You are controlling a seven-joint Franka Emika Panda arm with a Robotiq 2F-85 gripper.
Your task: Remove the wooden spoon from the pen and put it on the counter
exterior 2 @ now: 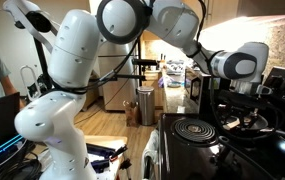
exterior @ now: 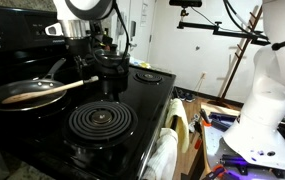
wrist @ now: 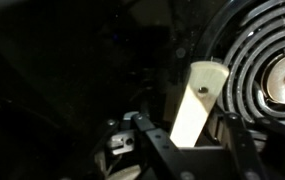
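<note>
The wooden spoon [exterior: 42, 93] lies in the black pan [exterior: 2, 97] at the left of the stove, its bowl in the pan and its handle pointing right over the rim. My gripper [exterior: 90, 78] is at the handle's end. In the wrist view the pale handle end with its small hole [wrist: 200, 95] stands between my two fingers [wrist: 194, 135], which are closing in on both of its sides. The gripper also shows in an exterior view [exterior 2: 244, 97]; the pan is hard to make out there.
A black spiral coil burner [exterior: 100, 120] sits in front of the pan, and also shows in the wrist view [wrist: 272, 80] and an exterior view [exterior 2: 194, 128]. The pan's black handle [exterior: 54, 68] curves up behind. A cluttered floor lies beside the stove.
</note>
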